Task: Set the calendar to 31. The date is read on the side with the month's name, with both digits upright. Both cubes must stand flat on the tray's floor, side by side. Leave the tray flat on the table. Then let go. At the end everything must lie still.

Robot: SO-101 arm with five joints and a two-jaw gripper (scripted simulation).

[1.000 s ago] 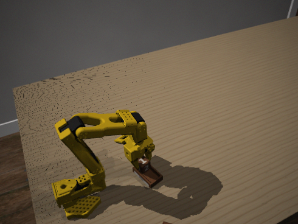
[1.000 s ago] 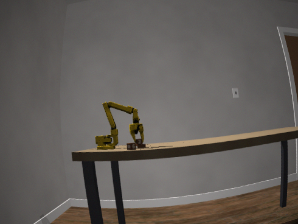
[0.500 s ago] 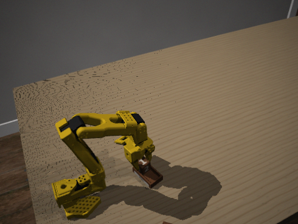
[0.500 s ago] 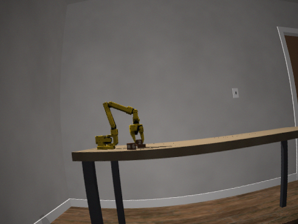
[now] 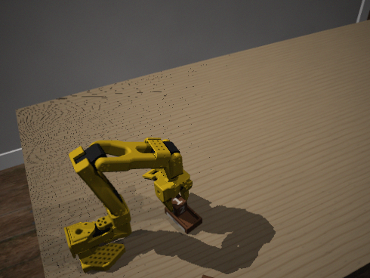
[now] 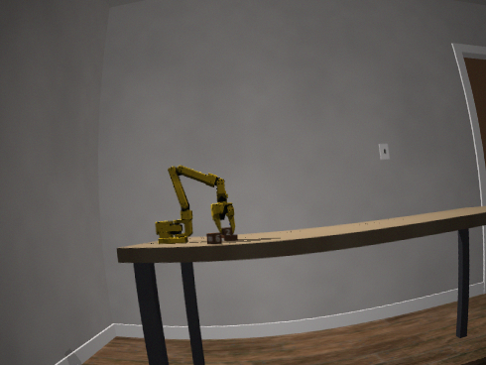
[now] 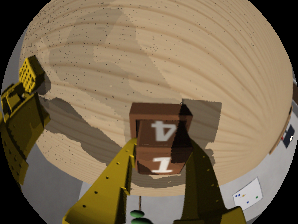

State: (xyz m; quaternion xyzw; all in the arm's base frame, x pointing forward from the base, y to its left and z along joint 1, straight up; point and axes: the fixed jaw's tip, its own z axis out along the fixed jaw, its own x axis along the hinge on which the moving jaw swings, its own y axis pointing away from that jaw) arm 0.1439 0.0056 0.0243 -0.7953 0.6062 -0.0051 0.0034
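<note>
One cube [image 5: 207,276] [image 6: 214,238] mostly outside top view

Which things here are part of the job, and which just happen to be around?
Part of the job:
- tray
- cube in the pincer
- other cube

Just around:
- wall switch
- door
- white sheet
- something green, too unclear to name
</note>
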